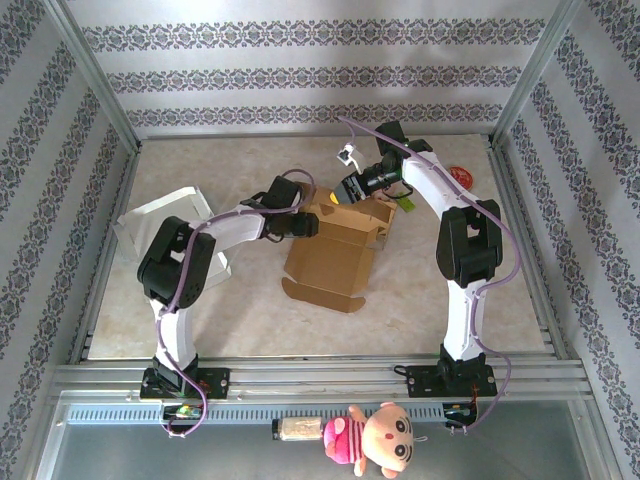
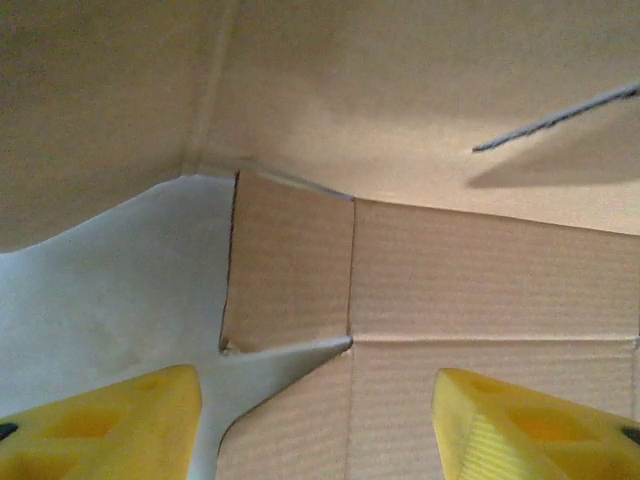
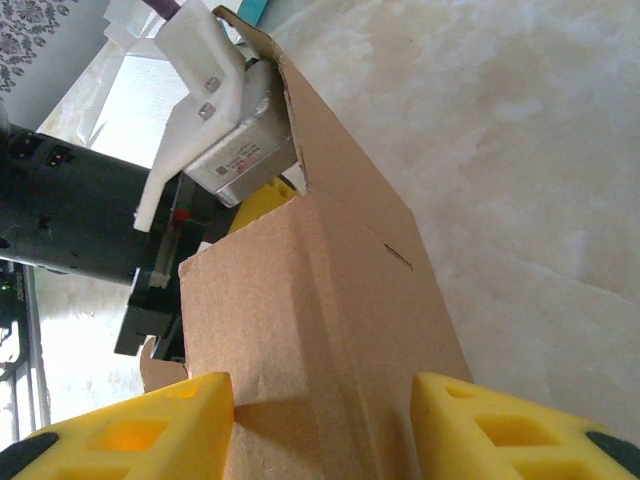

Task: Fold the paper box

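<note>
Reaching into the paper box (image 1: 330,262), left fingers (image 2: 120,425) gape; whether right fingers (image 3: 490,425) grip it is unclear.

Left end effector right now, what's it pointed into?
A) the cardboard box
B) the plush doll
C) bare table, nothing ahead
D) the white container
A: the left wrist view looks past the left end effector at panels of the cardboard box ahead and overhead, and the top view puts it at that box's left side.
</note>
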